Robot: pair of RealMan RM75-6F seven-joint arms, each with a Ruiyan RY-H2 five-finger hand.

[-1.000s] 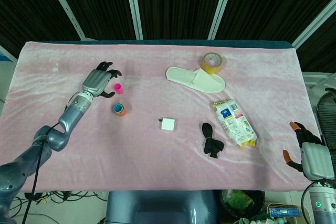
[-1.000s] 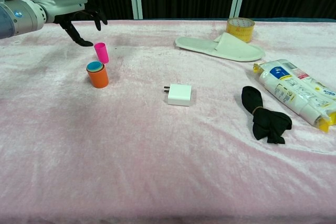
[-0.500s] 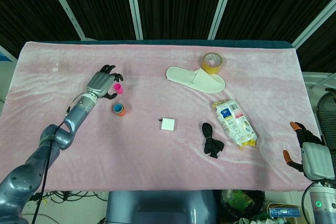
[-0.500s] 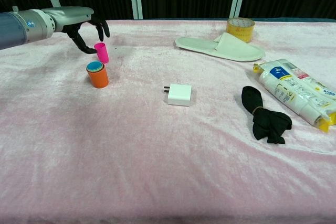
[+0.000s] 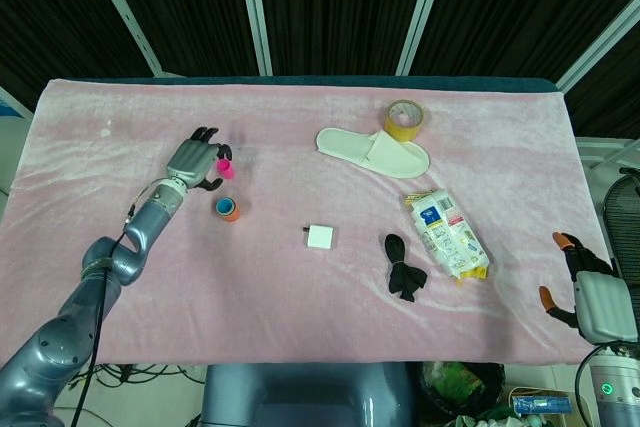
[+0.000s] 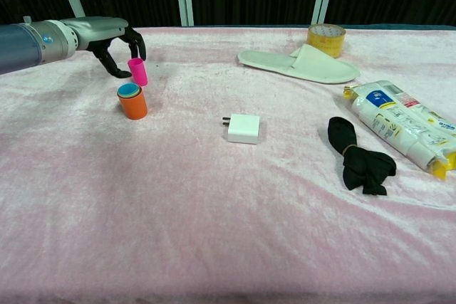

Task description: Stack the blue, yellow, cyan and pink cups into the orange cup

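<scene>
The orange cup (image 5: pixel 228 210) (image 6: pixel 133 103) stands upright on the pink cloth with a cyan rim nested inside it. Just behind it stands the pink cup (image 5: pixel 225 165) (image 6: pixel 137 72), upright on the cloth. My left hand (image 5: pixel 197 159) (image 6: pixel 114 44) reaches in from the left and pinches the pink cup, its thumb on the cup's left side and a finger curled over the back of the rim. My right hand (image 5: pixel 592 292) hangs off the table's front right corner, fingers apart and holding nothing. The blue and yellow cups are not separately visible.
A white charger (image 6: pixel 244 128) lies mid-table. To the right are a black cloth bundle (image 6: pixel 360 158) and a snack packet (image 6: pixel 402 124). A white slipper (image 6: pixel 303 64) and a tape roll (image 6: pixel 326 38) lie at the back.
My left hand has moved down from beside the pink cup until its fingers closed around it. The cups and my right hand have stayed in place.
</scene>
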